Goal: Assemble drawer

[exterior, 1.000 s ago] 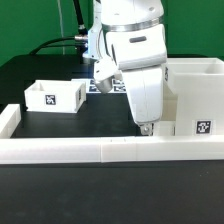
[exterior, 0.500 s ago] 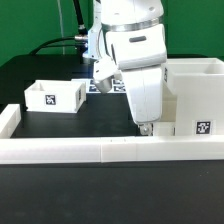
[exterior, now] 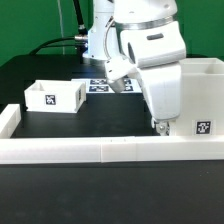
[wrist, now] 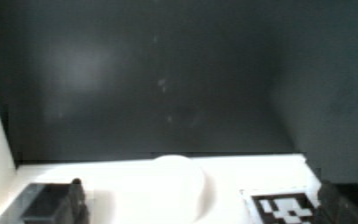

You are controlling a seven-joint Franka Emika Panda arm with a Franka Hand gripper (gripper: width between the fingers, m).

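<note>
The tall white housing point(exterior: 198, 92) stands at the exterior view's right, with a square tag point(exterior: 203, 127) low on its front. One open-topped white tray point(exterior: 55, 95) with a tag sits at the left. No second tray shows. My gripper point(exterior: 159, 126) hangs low in front of the housing's left front corner, close above the table. In the wrist view my gripper point(wrist: 202, 192) is open, with its dark fingers point(wrist: 55, 203) far apart. A white part of the housing point(wrist: 167, 180) and a tag point(wrist: 291, 205) lie between them. I cannot tell if the fingers touch it.
A long low white border wall point(exterior: 90, 149) runs along the front and up the left side point(exterior: 8, 118). The marker board point(exterior: 100, 86) lies at the back behind the arm. Black tabletop point(exterior: 95, 122) lies between the tray and the housing.
The arm has shifted slightly toward the exterior view's right, with my gripper still at the housing's left front corner. The tray and the housing have not moved.
</note>
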